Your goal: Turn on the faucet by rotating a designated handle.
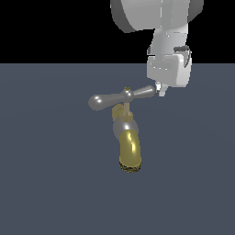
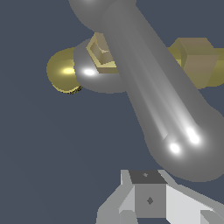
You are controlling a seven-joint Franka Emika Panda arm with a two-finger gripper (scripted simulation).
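Note:
The faucet stands in the middle of the exterior view, with a curved golden spout (image 1: 130, 153), a silver rounded body (image 1: 123, 125) and a thin brass stem. The silver crossbar handle (image 1: 114, 98) sits on top, with one arm toward the exterior view's left and the other toward the right. My gripper (image 1: 160, 90) is at the bulb end of the right arm, touching or nearly touching it. Its fingers are together and hold nothing. In the wrist view the handle arm (image 2: 153, 96) fills the picture just beyond my gripper (image 2: 148, 199). The spout (image 2: 63, 72) shows behind it.
The faucet rests on a flat dark grey-blue floor (image 1: 46, 193). A brass block (image 2: 197, 61) of the faucet base shows behind the handle arm in the wrist view. The white arm links (image 1: 156, 18) hang above the handle's right end.

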